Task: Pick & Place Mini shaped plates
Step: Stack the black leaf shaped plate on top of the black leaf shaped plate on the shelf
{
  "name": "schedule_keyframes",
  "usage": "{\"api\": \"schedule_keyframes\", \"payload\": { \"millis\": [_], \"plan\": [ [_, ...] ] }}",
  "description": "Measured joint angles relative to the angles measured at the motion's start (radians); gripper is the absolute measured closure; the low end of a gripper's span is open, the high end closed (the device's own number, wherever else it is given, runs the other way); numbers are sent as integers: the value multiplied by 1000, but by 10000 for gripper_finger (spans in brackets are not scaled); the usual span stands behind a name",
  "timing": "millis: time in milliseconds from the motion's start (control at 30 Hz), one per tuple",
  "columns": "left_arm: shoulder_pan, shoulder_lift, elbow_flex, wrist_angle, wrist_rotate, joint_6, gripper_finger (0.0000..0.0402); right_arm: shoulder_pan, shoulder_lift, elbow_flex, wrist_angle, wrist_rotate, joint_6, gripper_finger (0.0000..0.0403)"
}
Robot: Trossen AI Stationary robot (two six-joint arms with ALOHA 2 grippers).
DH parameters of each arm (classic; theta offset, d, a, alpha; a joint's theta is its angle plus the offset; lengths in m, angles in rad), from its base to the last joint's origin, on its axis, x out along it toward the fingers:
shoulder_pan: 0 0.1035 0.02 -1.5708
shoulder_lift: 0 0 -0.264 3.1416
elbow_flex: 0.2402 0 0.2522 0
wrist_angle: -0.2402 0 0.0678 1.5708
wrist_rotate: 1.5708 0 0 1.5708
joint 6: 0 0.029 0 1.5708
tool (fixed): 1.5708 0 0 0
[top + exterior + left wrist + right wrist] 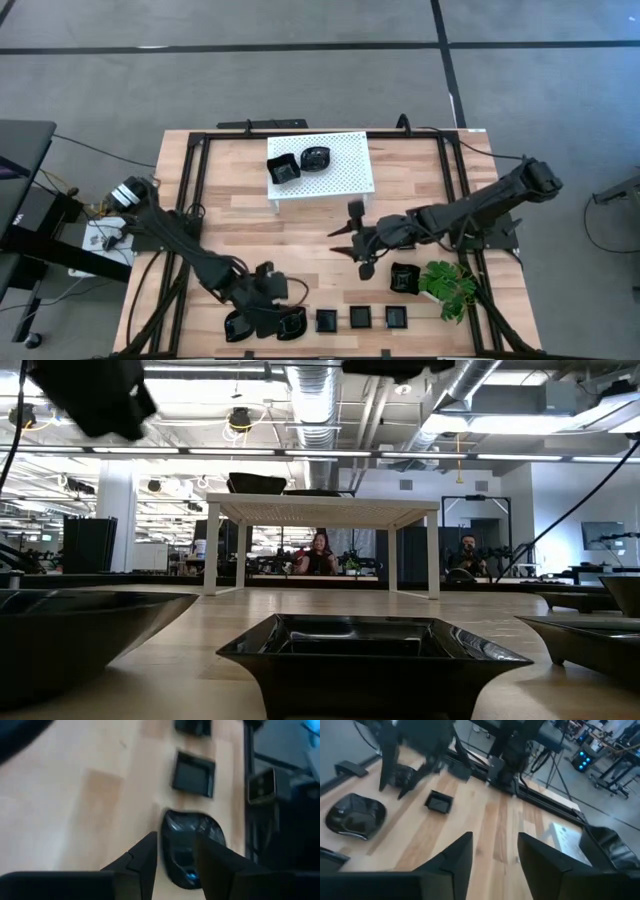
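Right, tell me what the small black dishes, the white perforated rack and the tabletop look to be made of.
The small glossy black dishes look like glazed ceramic or hard plastic: light glints off their smooth rims. The white perforated rack looks like painted metal or plastic, a thin flat sheet with regular holes. The pale tabletop looks like wood with a matt finish, showing joined planks with grain.

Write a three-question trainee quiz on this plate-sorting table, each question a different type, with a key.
1. True or false: the white perforated rack carries two black plates.
2. Which gripper hovers over the rounded plate at the near edge? A) left B) right
3. Fill in: the green plant sits beside the ____ arm.

Key: 1 true. 2 A, the left gripper; the right gripper hangs mid-table. 3 right.
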Motion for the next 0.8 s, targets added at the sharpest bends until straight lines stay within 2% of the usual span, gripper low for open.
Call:
{"api": "schedule_keyframes", "payload": {
  "millis": [233,433,800],
  "plan": [
    [39,122,0,35,121,-127,295,18,0,1,-7,2,20,235],
    [73,168,0,34,238,-238,295,18,0,1,-11,3,24,238],
    [73,169,0,36,242,-286,296,18,0,1,-11,2,26,242]
  ]
}}
